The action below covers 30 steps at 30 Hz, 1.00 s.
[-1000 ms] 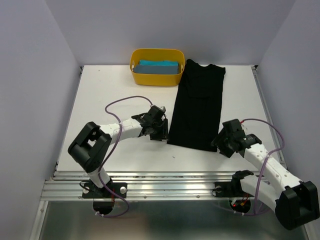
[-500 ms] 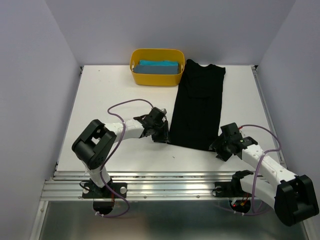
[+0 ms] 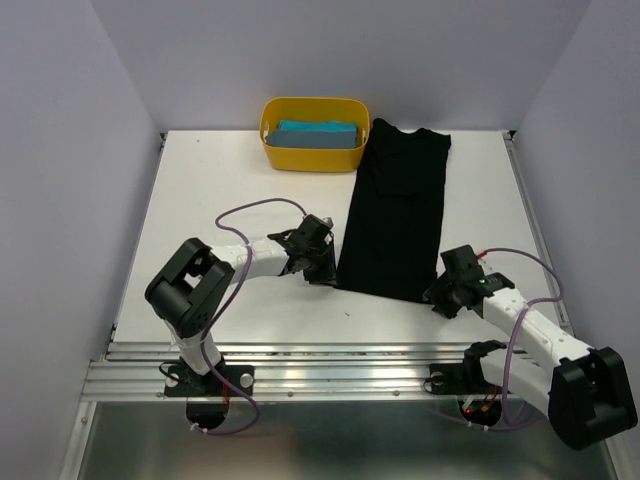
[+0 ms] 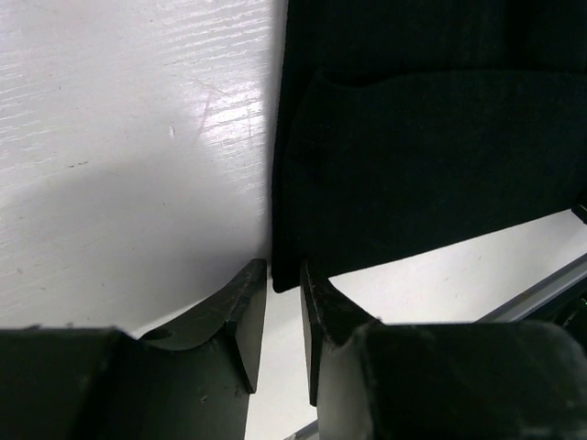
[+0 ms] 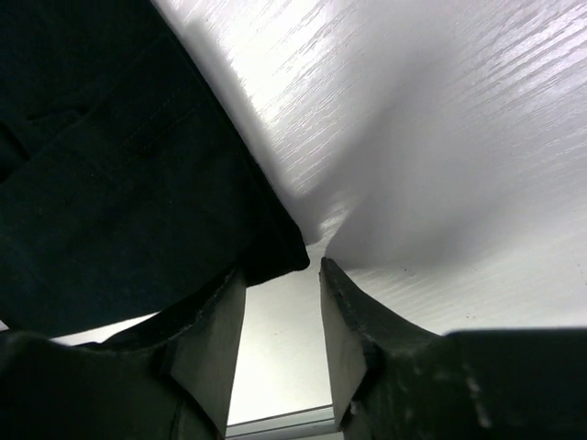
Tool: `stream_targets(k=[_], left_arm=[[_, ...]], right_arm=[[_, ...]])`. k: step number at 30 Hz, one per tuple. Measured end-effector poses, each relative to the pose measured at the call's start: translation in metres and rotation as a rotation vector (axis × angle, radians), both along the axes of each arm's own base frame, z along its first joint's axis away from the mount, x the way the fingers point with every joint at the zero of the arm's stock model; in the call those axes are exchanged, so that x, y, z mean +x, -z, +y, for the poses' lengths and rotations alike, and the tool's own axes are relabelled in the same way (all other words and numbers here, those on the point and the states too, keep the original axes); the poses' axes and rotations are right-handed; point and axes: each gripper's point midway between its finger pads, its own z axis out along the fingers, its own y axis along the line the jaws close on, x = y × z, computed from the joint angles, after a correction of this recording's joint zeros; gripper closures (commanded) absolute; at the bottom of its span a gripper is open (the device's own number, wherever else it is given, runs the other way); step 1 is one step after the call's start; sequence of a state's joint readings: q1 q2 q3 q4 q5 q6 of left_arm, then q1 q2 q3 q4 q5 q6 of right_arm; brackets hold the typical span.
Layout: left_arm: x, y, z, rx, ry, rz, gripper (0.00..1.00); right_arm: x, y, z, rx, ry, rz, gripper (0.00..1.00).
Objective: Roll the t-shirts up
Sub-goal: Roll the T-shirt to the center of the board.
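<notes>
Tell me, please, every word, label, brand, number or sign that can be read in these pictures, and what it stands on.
None: no text can be read in any view.
The black tee is plain, with no print or tag showing.
The teal tee shows no print.
The yellow tub bears no label.
The table carries only faint scuffs, no writing.

Left claw [image 4: 282,271] and right claw [image 5: 282,272] sit low, both slightly parted
</notes>
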<state>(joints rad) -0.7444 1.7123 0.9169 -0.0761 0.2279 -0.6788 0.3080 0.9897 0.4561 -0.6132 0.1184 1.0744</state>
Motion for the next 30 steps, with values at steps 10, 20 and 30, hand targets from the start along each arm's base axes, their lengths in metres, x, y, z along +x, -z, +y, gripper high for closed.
stream_targets(k=[10,20,30], left_arm=[[0.000,0.002,0.000,0.005,-0.001,0.005,1.00],[0.002,0.001,0.003,0.028,-0.010,0.006,1.00],[0.000,-0.004,0.008,0.061,-0.011,0.019,1.00]], right_arm=[[0.004,0.001,-0.005,-0.029,0.006,-0.010,0.99],[0.004,0.000,-0.001,-0.029,-0.036,0.003,0.99],[-0.007,-0.021,0.007,0.021,-0.104,0.002,0.99]])
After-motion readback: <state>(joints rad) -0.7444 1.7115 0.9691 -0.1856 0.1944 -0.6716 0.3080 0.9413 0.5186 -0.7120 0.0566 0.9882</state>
